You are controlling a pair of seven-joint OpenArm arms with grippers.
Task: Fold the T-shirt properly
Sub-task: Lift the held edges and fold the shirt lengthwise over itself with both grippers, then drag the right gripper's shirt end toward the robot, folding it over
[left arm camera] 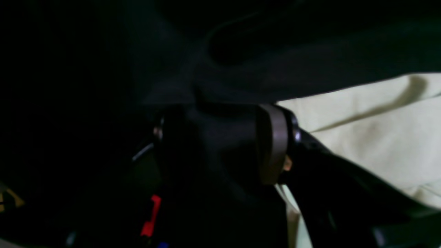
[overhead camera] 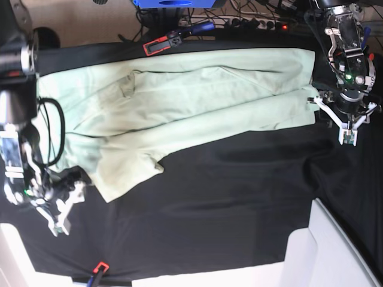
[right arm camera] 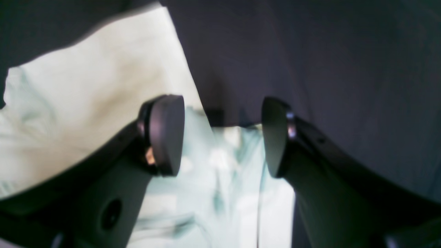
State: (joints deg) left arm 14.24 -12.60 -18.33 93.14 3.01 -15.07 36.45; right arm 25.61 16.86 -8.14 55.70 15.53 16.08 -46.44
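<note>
t-shirt [overhead camera: 179,101] lies half-folded on the black tabletop [overhead camera: 239,197], between both arms. left fingers [left arm camera: 272,144] and right fingers [right arm camera: 165,134] parted, holding nothing. release step; next fold likely needs fresh edge grasps.

We see the T-shirt [overhead camera: 179,101] spread on the table cloth [overhead camera: 227,197], between the left gripper [overhead camera: 347,122] and right gripper [overhead camera: 60,209].

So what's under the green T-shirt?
A black table cloth shows all around the pale mint-green cotton T-shirt. Anything lying beneath the shirt is covered, so it can't be seen.
</note>
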